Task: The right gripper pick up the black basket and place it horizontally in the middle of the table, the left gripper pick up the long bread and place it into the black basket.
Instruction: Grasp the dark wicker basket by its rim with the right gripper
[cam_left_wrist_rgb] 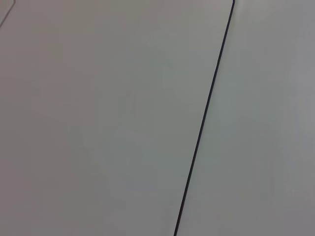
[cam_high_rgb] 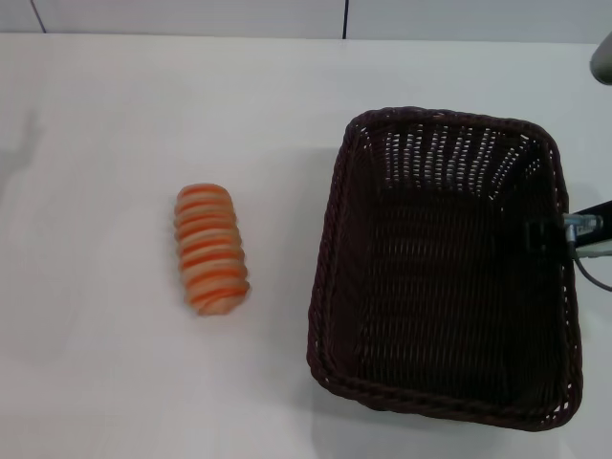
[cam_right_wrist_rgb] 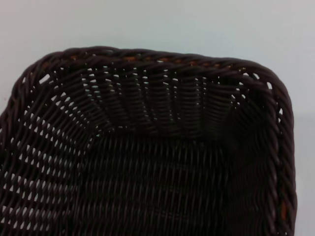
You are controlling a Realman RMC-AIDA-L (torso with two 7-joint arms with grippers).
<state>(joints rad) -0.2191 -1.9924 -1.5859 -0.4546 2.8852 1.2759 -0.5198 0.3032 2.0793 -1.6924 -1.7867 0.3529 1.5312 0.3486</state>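
The black basket [cam_high_rgb: 445, 263] stands on the white table [cam_high_rgb: 115, 382] at the right, its long side running away from me. It is empty. My right gripper [cam_high_rgb: 562, 234] is at the middle of the basket's right rim, reaching in from the right edge of the head view. The right wrist view looks down into the basket [cam_right_wrist_rgb: 147, 162] from close by. The long bread [cam_high_rgb: 210, 250], striped orange and cream, lies on the table to the left of the basket, apart from it. My left gripper is out of view; its wrist view shows only a pale surface with a dark seam [cam_left_wrist_rgb: 204, 118].
A grey part of an arm [cam_high_rgb: 604, 57] shows at the top right edge. The table's far edge meets a pale wall [cam_high_rgb: 191, 14] at the top. Bare tabletop lies between the bread and the basket.
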